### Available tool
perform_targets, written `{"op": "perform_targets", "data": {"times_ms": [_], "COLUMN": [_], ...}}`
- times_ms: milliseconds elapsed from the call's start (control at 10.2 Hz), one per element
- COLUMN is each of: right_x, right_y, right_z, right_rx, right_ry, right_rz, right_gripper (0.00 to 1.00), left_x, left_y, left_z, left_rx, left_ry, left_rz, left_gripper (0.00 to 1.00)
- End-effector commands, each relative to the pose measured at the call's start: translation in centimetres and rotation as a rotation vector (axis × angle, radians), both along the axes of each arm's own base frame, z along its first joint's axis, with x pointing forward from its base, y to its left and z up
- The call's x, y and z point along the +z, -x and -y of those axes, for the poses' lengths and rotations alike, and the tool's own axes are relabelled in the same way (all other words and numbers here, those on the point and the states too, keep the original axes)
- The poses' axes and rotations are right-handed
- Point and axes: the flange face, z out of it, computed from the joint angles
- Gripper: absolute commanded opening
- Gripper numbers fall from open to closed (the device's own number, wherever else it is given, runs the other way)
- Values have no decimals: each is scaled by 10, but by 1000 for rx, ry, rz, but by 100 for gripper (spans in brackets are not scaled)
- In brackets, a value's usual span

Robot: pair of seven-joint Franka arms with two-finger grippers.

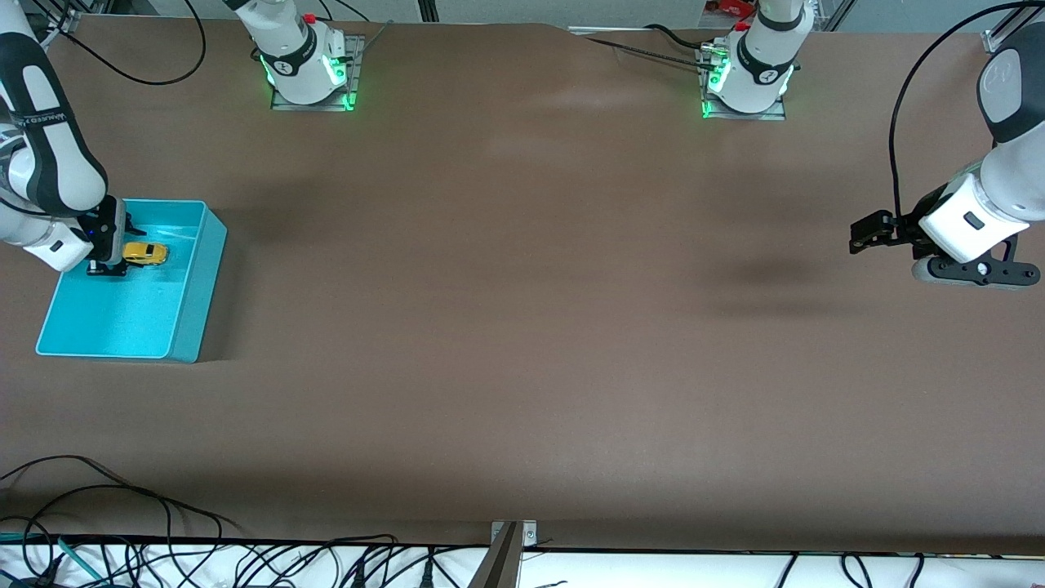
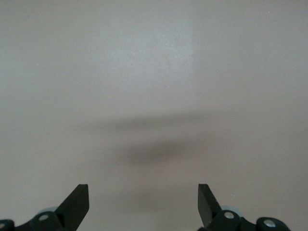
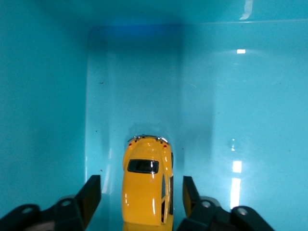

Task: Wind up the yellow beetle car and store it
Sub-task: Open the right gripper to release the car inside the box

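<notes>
The yellow beetle car [image 1: 145, 254] [image 3: 145, 185] rests on the floor of the turquoise bin [image 1: 196, 282], in the bin's part farther from the front camera. My right gripper [image 1: 107, 265] [image 3: 140, 193] is down inside the bin, open. Its two fingers [image 3: 91, 195] stand on either side of the car with a gap showing on each side. Out over bare table at the left arm's end, my left gripper [image 1: 864, 231] [image 2: 143, 199] hangs open and holds nothing.
The turquoise bin stands at the right arm's end of the brown table [image 1: 522, 327]; its wall [image 3: 43, 106] rises close beside the right gripper. Cables [image 1: 122, 523] trail along the table's front edge.
</notes>
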Motion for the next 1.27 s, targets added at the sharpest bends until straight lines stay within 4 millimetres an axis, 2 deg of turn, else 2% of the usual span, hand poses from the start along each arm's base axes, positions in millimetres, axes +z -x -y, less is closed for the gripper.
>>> {"op": "perform_targets", "data": {"times_ms": [0, 196, 490, 882, 1176], "right_x": [10, 30, 66, 104, 145], "right_y": [-1, -5, -23, -28, -34], "right_z": [5, 4, -1, -13, -25], "right_rx": [-28, -38, -41, -109, -290], "right_ry": [-16, -29, -42, -41, 17], "right_rz": [-19, -40, -83, -121, -77], "right_gripper": [100, 100, 100, 100, 100], "left_x": [3, 4, 3, 3, 3], "left_y": [4, 4, 4, 4, 4], "left_z": [-2, -2, -2, -2, -2], "left_rx": [-15, -15, -15, -14, -14], "left_ry": [11, 11, 12, 11, 11], "left_rz": [-3, -1, -3, -4, -3], "left_gripper": [100, 100, 100, 100, 100]}}
